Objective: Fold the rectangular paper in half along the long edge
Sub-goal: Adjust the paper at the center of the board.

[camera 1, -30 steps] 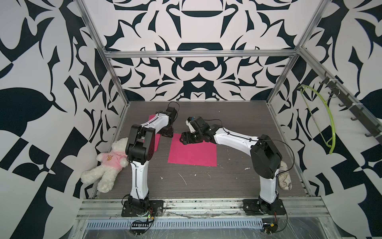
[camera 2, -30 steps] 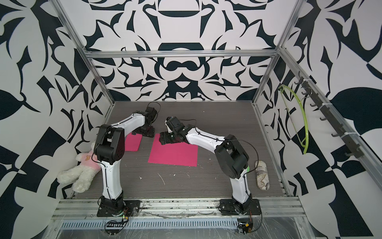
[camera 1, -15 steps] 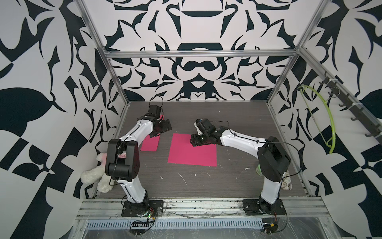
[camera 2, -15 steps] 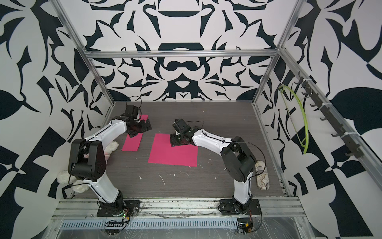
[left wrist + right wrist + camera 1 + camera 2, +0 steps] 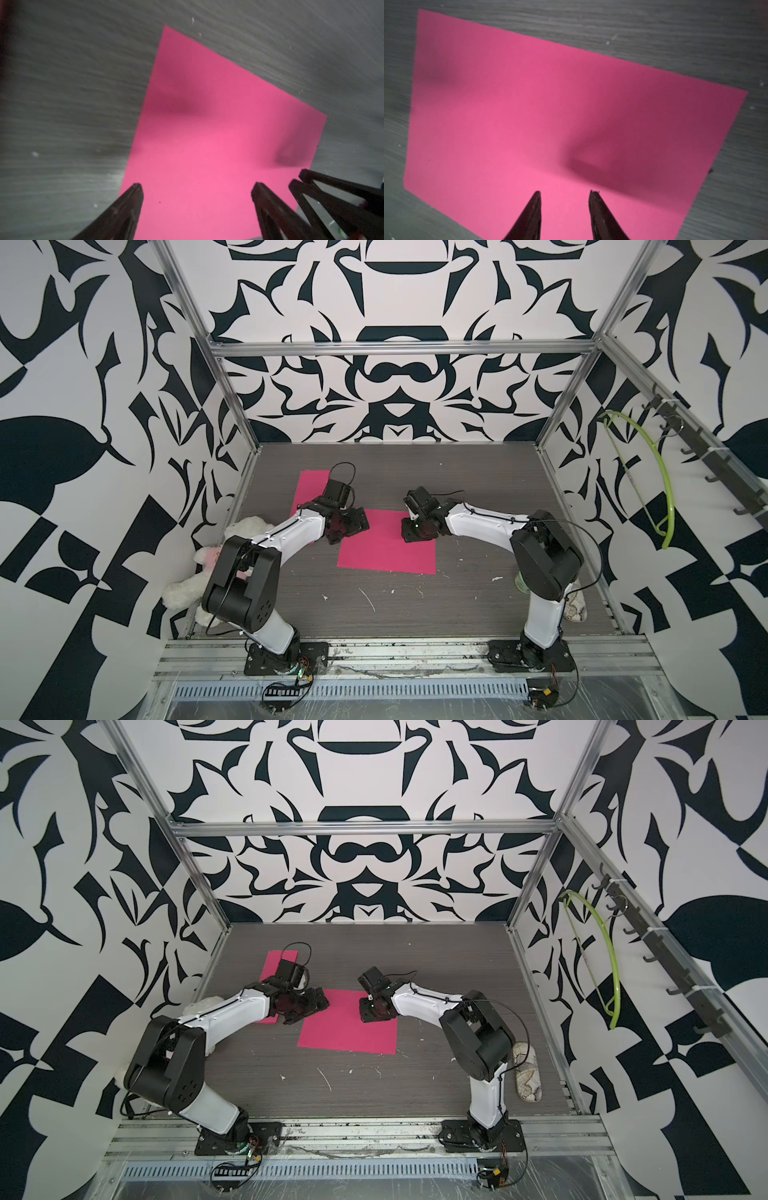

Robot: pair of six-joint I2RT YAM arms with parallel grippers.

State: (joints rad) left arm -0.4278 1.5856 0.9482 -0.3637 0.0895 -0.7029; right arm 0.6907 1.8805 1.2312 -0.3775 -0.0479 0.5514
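The left jaws stand wide apart and the right jaws narrower, both empty, poised over the nearer part of the pink paper, which lies flat and unfolded in the middle of the table. I judge this the reach before grasping: next, pinch the near edge and carry it evenly onto the far one. Around it are grey flecked wood-grain, a second pink sheet, a plush toy and patterned walls.
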